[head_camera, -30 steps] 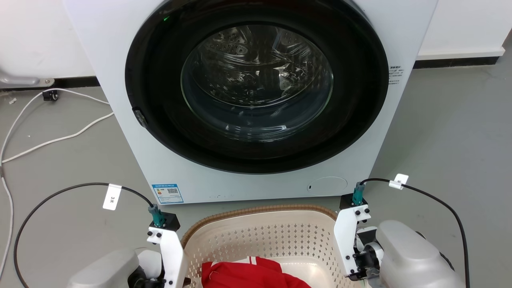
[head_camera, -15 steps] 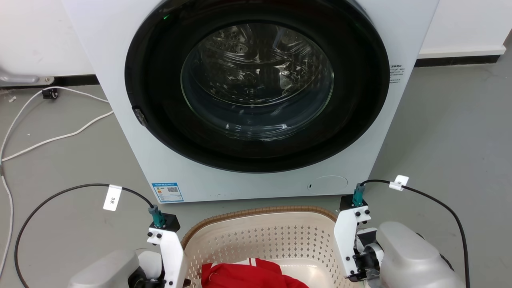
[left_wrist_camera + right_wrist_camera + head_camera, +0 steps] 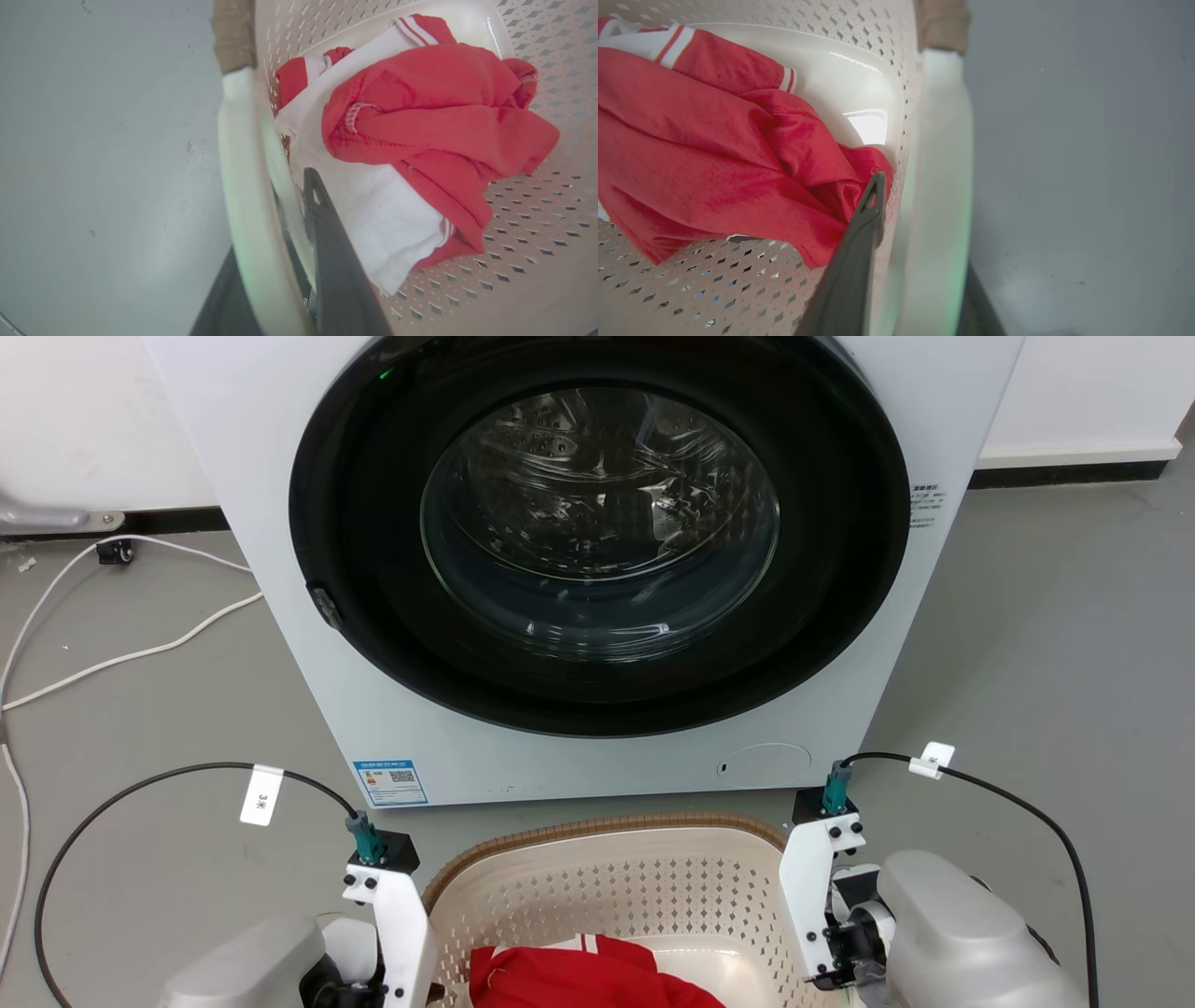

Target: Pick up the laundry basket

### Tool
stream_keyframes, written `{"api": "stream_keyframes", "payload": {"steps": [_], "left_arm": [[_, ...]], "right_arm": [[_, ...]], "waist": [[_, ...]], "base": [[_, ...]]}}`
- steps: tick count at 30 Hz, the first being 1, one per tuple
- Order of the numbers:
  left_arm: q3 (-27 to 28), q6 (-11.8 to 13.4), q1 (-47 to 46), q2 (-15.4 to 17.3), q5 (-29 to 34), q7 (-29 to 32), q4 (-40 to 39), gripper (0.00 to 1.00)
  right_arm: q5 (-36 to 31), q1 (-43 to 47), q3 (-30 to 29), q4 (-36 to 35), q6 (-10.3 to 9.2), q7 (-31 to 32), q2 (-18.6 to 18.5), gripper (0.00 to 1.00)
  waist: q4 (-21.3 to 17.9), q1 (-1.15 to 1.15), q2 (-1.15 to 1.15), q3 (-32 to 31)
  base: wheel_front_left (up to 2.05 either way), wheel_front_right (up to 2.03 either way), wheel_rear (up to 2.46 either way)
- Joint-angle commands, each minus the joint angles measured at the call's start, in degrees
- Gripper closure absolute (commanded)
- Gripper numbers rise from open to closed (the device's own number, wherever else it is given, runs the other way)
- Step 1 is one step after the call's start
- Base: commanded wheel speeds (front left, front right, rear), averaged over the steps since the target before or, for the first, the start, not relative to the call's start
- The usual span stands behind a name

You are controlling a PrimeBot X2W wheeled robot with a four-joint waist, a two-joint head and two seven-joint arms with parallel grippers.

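Note:
The laundry basket (image 3: 607,882), cream perforated plastic with a brown woven rim, stands on the floor in front of me with red and white clothes (image 3: 579,975) inside. My left gripper (image 3: 273,219) straddles its white left handle (image 3: 238,154): one dark finger (image 3: 327,242) is inside the wall, the other below and outside, and the jaws are closed on the handle. My right gripper (image 3: 924,214) grips the white right handle (image 3: 943,154) the same way, with its inner finger (image 3: 864,224) against the red cloth (image 3: 714,154).
A white washing machine (image 3: 280,523) with a shut round glass door (image 3: 597,523) stands just beyond the basket. White cables (image 3: 121,658) trail over the grey floor at the left. My wrist cables (image 3: 140,784) arc beside each arm.
The head picture has shifted a few pixels, so the camera moved slightly. The basket and both arms keep their places relative to each other.

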Motion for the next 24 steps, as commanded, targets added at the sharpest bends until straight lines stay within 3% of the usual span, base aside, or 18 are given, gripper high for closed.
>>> {"api": "stream_keyframes", "payload": {"steps": [1, 24], "left_arm": [[-0.4, -0.3, -0.7, 0.6, 0.3, 0.2, 0.3, 1.00], [-0.5, -0.3, -1.1, -0.2, 0.7, -1.4, 2.3, 1.00]], "right_arm": [[0.0, -1.2, 0.4, 0.1, 0.66, -0.5, -1.0, 1.00], [1.7, -1.4, 2.5, 0.4, 0.65, -3.6, -0.9, 1.00]], "waist": [[0.0, 0.00, 0.00, 0.0], [-0.2, 0.00, 0.00, 0.1]], "base": [[0.00, 0.00, 0.00], [0.00, 0.00, 0.00]]}}
